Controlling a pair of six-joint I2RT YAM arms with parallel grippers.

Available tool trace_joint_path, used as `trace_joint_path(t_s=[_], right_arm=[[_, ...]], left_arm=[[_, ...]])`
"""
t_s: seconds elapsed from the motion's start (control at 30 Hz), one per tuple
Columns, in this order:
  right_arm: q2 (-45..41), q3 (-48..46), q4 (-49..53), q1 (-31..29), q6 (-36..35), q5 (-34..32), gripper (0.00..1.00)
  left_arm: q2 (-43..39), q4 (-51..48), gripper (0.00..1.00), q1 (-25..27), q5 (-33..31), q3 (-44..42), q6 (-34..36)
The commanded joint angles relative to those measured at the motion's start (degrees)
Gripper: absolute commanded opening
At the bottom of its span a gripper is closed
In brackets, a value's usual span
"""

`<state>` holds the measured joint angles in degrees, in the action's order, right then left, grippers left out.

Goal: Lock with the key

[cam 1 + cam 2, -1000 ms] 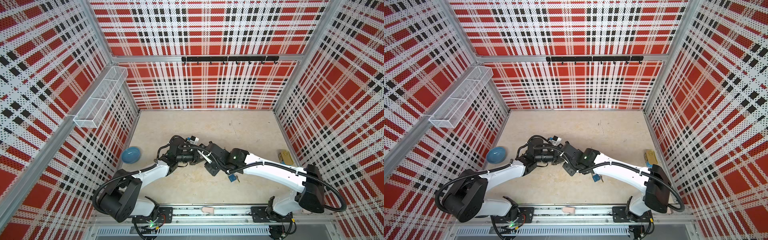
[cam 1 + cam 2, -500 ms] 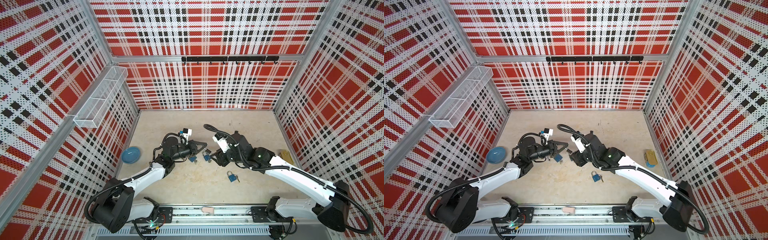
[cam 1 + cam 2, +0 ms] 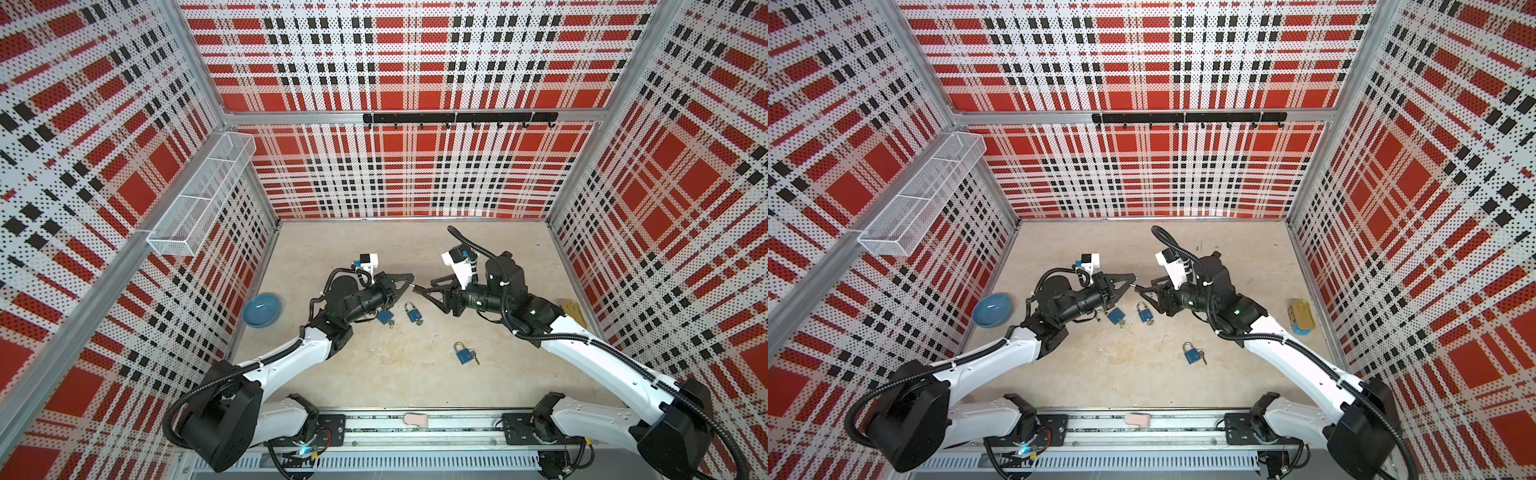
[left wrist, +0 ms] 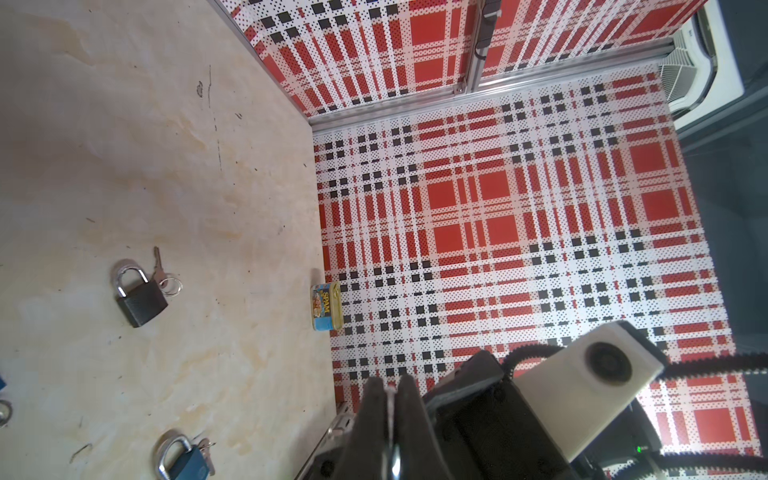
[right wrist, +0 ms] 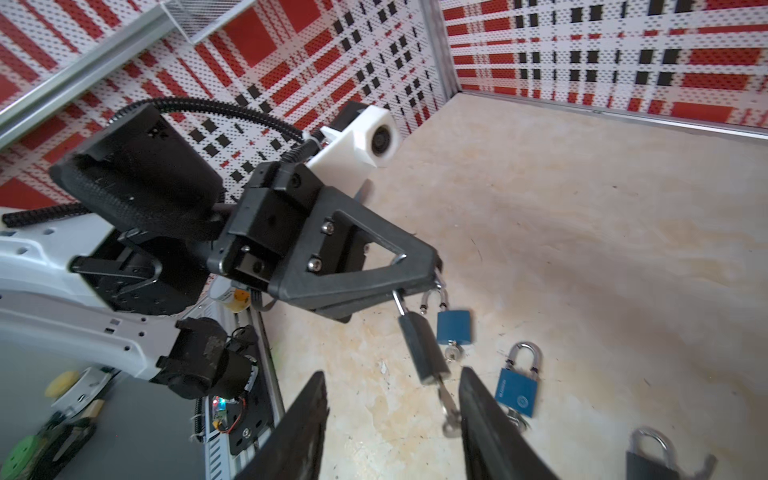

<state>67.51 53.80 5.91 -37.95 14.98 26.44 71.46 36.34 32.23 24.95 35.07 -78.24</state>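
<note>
Uncrossed since a second ago: right arm has pulled back toward 3 o'clock, so right pincer [image 3: 424, 285] now faces left pincer [image 3: 409, 285] tip to tip over the middle of the beige floor [image 3: 374, 382], and two padlocks below them are uncovered. Left pincer clenched on the silver shackle [image 5: 398, 303] of a dark rectangular metal padlock [image 5: 422, 349], clearest in right wrist view; small silver key [image 5: 445, 405] sticks out of its base. Right pincer released, fingers [image 5: 486, 419] spread either side of that key, not clamped on it. At 6 o'clock of the tips, on the floor: blue square padlock with open-looking shackle [image 5: 455, 328], just beside it blue padlock with shut shackle [image 3: 413, 316], white lettering on its face too small to read. Third blue padlock [image 3: 464, 354] at 5 o'clock, key beside it. Yellow-topped tin [image 4: 326, 305] labelled SPAM at 3 o'clock against the plaid wall [image 3: 665, 249]. Round blue bowl [image 3: 261, 309] at 9 o'clock.
</note>
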Motion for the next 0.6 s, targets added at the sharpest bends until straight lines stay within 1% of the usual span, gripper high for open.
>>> trace_joint_path(t_s=[0.0, 0.13, 0.37, 0.57], right_arm=[[2.2, 1.03, -6.65, -0.06, -0.63, 4.88, 0.51], [3.63, 1.72, -6.34, 0.03, -2.35, 5.17, 0.49], [3.51, 2.28, -5.41, 0.01, -3.45, 5.42, 0.34], [2.98, 2.0, -5.25, -0.01, -3.48, 5.91, 0.27]], left_arm=[[-1.26, 4.11, 0.0, 1.37, -2.23, 2.29, -4.35], [-0.96, 4.95, 0.0, 2.16, -1.96, 3.05, -5.81], [-1.27, 5.33, 0.0, 2.37, -2.05, 3.34, -6.14], [-1.15, 5.34, 0.0, 2.39, -2.01, 3.34, -6.31]])
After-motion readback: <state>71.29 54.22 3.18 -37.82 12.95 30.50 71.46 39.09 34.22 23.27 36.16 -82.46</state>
